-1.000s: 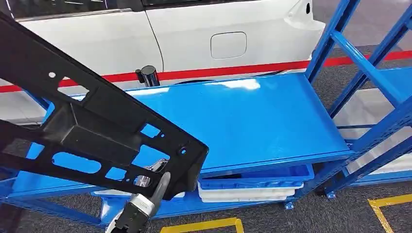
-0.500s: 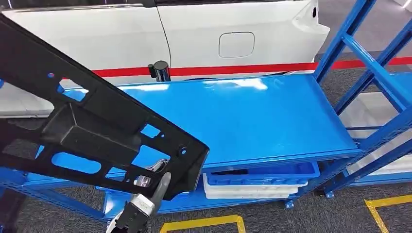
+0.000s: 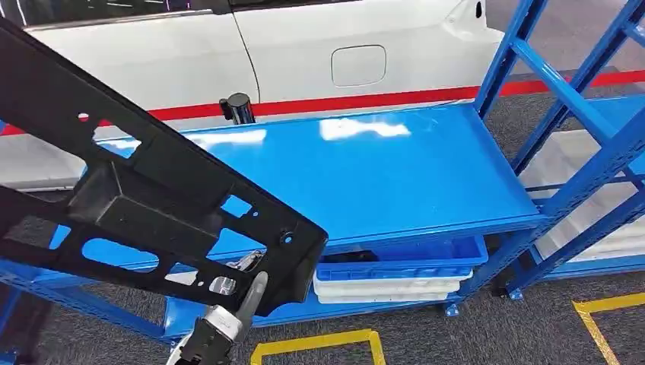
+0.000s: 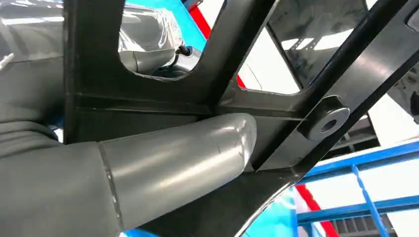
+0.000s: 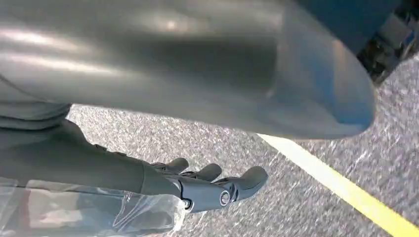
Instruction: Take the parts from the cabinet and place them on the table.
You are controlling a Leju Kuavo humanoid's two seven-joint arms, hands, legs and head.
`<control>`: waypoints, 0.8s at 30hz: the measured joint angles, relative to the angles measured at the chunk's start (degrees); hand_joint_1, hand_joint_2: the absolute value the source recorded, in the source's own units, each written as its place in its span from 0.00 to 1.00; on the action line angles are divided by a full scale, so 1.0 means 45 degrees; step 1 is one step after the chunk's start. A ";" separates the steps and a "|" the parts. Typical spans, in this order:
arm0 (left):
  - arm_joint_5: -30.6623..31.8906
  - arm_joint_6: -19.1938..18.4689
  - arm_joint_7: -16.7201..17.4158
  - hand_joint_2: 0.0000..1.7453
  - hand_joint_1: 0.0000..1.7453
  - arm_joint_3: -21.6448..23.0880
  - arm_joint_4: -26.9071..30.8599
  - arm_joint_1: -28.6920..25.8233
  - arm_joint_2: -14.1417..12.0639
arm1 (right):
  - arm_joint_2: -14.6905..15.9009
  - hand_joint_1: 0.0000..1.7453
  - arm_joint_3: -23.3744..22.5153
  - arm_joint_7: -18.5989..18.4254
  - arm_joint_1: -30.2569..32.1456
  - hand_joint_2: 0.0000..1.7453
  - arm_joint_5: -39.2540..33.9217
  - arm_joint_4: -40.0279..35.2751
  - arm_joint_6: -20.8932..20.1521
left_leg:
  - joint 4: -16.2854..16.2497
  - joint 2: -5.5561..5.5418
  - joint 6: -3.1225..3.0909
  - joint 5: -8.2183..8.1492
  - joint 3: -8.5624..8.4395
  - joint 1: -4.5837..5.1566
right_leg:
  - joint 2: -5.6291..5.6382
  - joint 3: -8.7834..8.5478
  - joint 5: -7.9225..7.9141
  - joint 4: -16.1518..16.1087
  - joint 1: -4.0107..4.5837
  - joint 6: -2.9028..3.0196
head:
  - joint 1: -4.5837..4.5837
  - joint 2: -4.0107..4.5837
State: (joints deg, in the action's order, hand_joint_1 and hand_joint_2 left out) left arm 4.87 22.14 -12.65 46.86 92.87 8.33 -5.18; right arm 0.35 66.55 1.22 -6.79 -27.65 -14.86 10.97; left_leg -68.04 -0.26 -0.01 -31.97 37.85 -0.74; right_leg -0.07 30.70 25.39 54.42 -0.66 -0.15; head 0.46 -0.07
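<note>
The left hand [image 3: 228,308] is gripping the black part [image 3: 152,198] above the blue table [image 3: 395,175]; the right hand [image 5: 207,190] is hanging, seemingly open, over grey carpet [image 5: 316,197].

Left hand [image 4: 163,168]: fat smooth grey thumb w/ rounded tip, thin seam line partway down, ribbed grey cover behind it. Right hand [image 5: 207,190]: grey fingertips, silvery metal finger segment w/ a round silver screw, clear plastic wrap bunched nr the wrist.

Left hand [image 3: 228,308] grips from below, thumb pressed flat; right hand [image 5: 197,190] hangs, fingers [image 5: 247,178] loosely extended.
</note>
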 joint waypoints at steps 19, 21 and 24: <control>-0.0015 -0.0117 0.0044 0.00 1.00 0.0010 0.0092 -0.0018 -0.0034 | -0.0029 0.00 0.0015 -0.0233 0.0012 0.00 0.0121 -0.0019 -0.0136 | 0.3203 -0.0032 -0.0723 0.1900 -0.1477 0.0088 | 0.0016 0.1403 0.1447 0.3544 -0.0016 -0.0731 | 0.0083 0.0000; -0.0015 -0.0117 0.0044 0.00 1.00 0.0010 0.0097 -0.0009 -0.0034 | -0.0029 0.00 0.0015 -0.0238 0.0001 0.00 0.0121 -0.0024 -0.0136 | 0.3178 -0.0199 -0.0603 0.2013 -0.1382 0.0079 | 0.0269 -0.0268 0.0618 0.0986 -0.0040 -0.0653 | 0.0083 0.0000; -0.0015 -0.0126 0.0039 0.00 1.00 0.0010 0.0122 0.0049 -0.0034 | -0.0019 0.00 0.0015 -0.0238 0.0021 0.00 0.0121 -0.0024 -0.0136 | 0.3142 -0.0318 -0.0403 0.2229 -0.1250 0.0124 | 0.0685 -0.0924 0.0593 -0.0242 0.0021 -0.0500 | 0.0073 0.0000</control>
State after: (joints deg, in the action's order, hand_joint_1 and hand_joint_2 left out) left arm 4.81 21.57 -12.48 46.90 93.42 8.55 -5.33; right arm 0.26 66.62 0.15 -6.70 -27.10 -14.97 10.36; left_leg -53.90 -1.69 -1.82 -21.94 32.23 -0.18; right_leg 3.01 26.55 28.06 53.33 -0.57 -2.40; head 0.79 -0.07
